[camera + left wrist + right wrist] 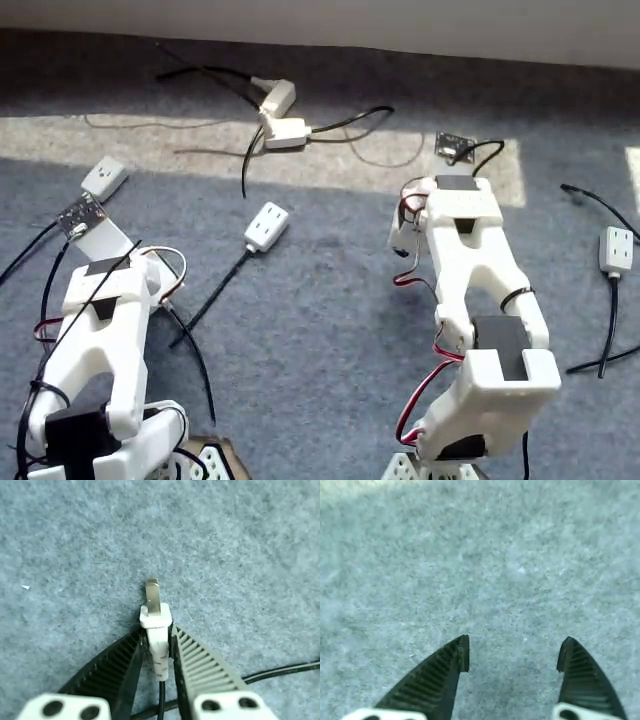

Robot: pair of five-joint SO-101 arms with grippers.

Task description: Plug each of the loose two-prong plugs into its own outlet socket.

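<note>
Left pincer [159, 642] pinches a two-prong plug [155, 624], prongs forward: carry step. Right pincer [512, 655] spread, holding nothing. Next: align prongs with outlet socket [266, 226] slots.

Grey fuzzy carpet [330, 300] bears white plastic outlet blocks: centre block [267, 226], left block [105, 177], right block [617, 250]; far pair [283, 128] looks joined.

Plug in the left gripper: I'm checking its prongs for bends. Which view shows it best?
Left wrist view: the plug, clamped in the left gripper, sits close up, prongs clear. The high view looks onto that arm's wrist; the right wrist view faces carpet.
</note>
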